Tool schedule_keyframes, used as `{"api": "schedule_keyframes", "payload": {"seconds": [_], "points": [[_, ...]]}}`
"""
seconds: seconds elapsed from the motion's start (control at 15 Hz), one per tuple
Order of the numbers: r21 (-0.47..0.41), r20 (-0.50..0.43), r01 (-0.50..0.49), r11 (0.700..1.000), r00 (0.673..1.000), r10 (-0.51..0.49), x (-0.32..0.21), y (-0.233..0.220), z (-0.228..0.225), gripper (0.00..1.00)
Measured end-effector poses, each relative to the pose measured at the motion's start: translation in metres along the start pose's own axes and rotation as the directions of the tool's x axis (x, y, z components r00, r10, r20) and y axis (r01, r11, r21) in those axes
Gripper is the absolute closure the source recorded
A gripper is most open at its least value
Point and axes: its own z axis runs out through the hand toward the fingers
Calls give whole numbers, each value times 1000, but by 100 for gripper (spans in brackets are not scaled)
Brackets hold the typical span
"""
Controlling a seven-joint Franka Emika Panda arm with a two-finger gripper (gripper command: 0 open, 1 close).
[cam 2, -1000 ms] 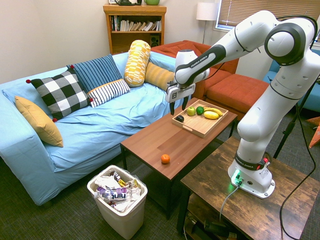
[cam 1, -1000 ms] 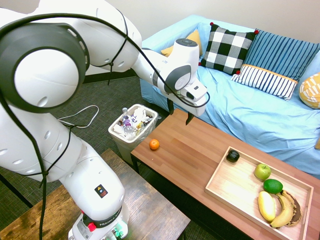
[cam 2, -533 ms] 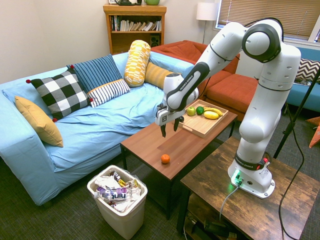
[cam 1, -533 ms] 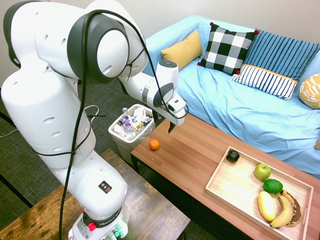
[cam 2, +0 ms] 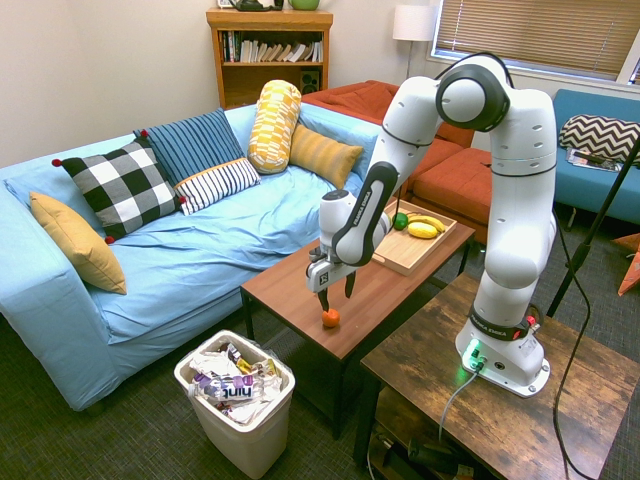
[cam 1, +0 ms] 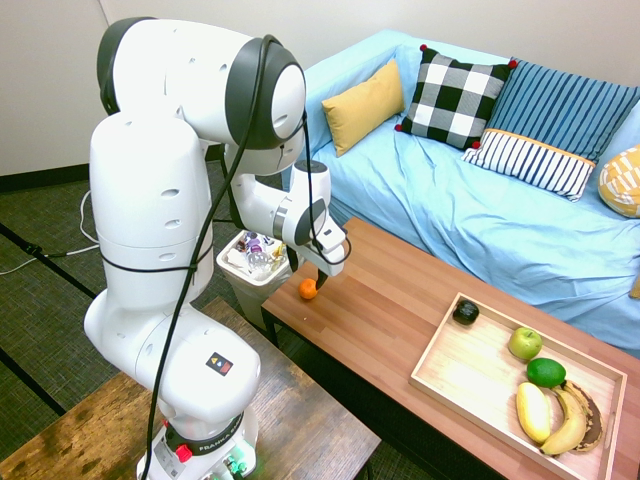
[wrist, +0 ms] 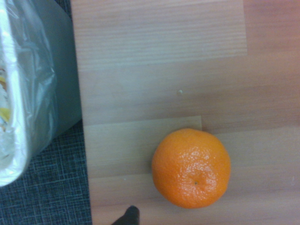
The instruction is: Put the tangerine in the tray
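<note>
The tangerine (cam 1: 308, 289) (cam 2: 329, 318) (wrist: 191, 168) rests on the wooden coffee table (cam 1: 400, 300) close to its corner by the waste bin. My gripper (cam 1: 312, 276) (cam 2: 335, 293) hangs just above the fruit, open, with a finger on each side of it and no contact visible. The light wooden tray (cam 1: 470, 375) (cam 2: 395, 250) lies at the table's other end, holding a green apple (cam 1: 525, 343), a lime (cam 1: 546, 372), bananas (cam 1: 550, 415) and a dark avocado (cam 1: 465, 312).
A white waste bin (cam 1: 262, 262) (cam 2: 235, 400) (wrist: 28, 89) full of wrappers stands on the floor right beside the table corner. The blue sofa (cam 1: 480, 200) with cushions runs along the table's far side. A dark wooden stand (cam 2: 480, 390) adjoins the near side.
The arm has swung from mid-table toward the bin-side corner and dropped, bringing the open gripper from well above the table to just over the tangerine. The fruit has not moved.
</note>
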Motion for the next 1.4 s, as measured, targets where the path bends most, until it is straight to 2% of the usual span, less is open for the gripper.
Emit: {"api": "schedule_keyframes", "payload": {"seconds": [0.33,0.4,1.0,1.4], "points": [[-13,-22,7,1000,1000,-8,-5,-15,34,0],[-18,-28,7,1000,1000,-7,-4,-19,39,100],[-31,-24,-28,999,999,28,1,-24,59,100],[-10,-31,-48,999,998,47,16,-25,50,100]]}}
